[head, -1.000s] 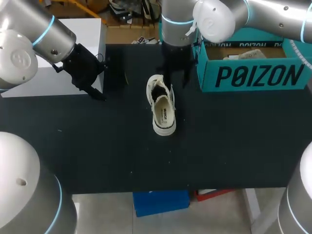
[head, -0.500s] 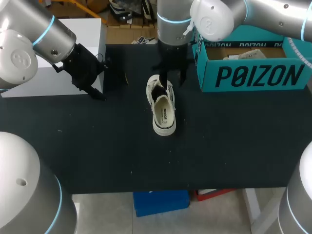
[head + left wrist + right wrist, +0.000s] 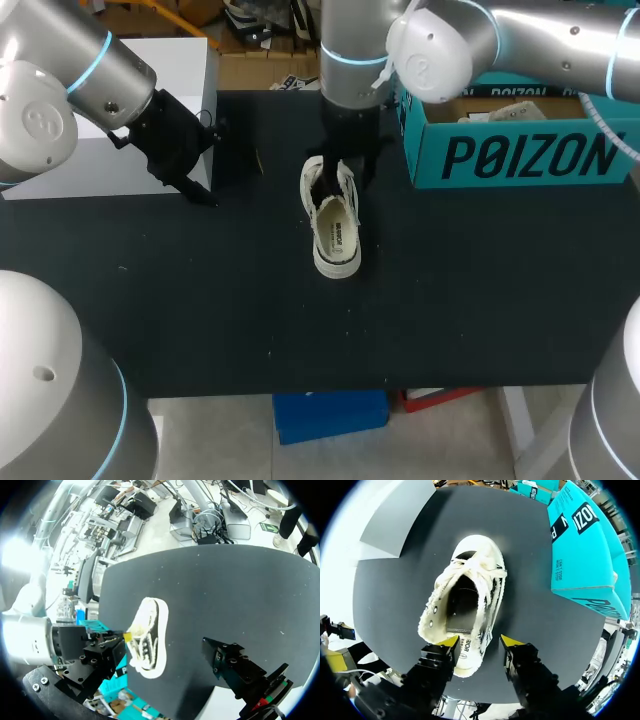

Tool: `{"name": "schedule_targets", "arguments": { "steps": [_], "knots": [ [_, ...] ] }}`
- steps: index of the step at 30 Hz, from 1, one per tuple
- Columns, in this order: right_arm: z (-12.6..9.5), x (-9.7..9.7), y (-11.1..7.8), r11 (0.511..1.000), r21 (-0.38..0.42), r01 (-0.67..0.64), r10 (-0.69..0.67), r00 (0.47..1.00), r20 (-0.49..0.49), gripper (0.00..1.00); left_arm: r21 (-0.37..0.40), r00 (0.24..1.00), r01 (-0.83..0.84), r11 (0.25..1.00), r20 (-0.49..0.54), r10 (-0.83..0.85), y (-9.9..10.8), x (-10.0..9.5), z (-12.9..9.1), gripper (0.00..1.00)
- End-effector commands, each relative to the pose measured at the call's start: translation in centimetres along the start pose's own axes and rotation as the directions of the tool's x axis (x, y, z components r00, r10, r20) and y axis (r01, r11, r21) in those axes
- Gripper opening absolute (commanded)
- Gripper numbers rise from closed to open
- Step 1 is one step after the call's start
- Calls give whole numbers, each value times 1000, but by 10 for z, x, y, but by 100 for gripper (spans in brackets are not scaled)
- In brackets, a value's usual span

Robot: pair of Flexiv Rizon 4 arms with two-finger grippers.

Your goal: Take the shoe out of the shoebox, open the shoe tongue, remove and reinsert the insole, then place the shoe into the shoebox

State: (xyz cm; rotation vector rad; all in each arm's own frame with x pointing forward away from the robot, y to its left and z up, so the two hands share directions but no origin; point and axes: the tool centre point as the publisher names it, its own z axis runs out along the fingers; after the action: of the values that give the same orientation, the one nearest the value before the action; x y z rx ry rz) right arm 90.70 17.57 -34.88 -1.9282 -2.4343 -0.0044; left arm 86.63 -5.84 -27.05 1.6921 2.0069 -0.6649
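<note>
The white shoe [image 3: 333,225] stands on its sole on the black bench [image 3: 480,300], upper centre of the head view, toe toward the top edge and heel toward the bottom. It lies well clear of the teal shoebox [image 3: 520,150] at upper right. The first step looks done, since the shoe is out of the box. The tongue work appears to be in hand and the insole work still ahead, with the return to the box last.

The right gripper [image 3: 479,642] hangs over the front of the opening with its jaws moderately wide and holding nothing. One yellow tip sits at the collar and the other just outside the shoe. The left gripper [image 3: 195,190] waits well apart at the left of the head view, beside a white block [image 3: 150,110]. Its jaws are open.

The head view alone shows both arms, the box and a pale item inside it that is too small to identify. There the right arm hides part of the toe end. The right wrist view looks straight into the shoe, showing loose laces, a gaping mouth and a dark interior, though whether the insole is seated cannot be told. The left wrist view gives the shoe from above, with one yellow tip at its collar.
</note>
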Motion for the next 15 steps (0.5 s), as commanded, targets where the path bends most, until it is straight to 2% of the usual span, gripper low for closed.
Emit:
{"name": "schedule_targets", "arguments": {
  "steps": [1, 8, 15],
  "knots": [
    [6, -6, 1, 1000, 4, 0, 0, 1000, -6, 43, -5, 1000, -2, 1000, 3, 3, -1, 1, 1, 100],
    [14, -17, 3, 1000, 8, -2, 2, 1000, -4, 45, -5, 1000, -2, 1000, 3, 3, -1, 1, 1, 100],
    [28, -18, 6, 1000, 14, 1, -1, 1000, -22, 44, -5, 1000, -2, 1000, 3, 3, -1, 1, 1, 100]
  ]
}}
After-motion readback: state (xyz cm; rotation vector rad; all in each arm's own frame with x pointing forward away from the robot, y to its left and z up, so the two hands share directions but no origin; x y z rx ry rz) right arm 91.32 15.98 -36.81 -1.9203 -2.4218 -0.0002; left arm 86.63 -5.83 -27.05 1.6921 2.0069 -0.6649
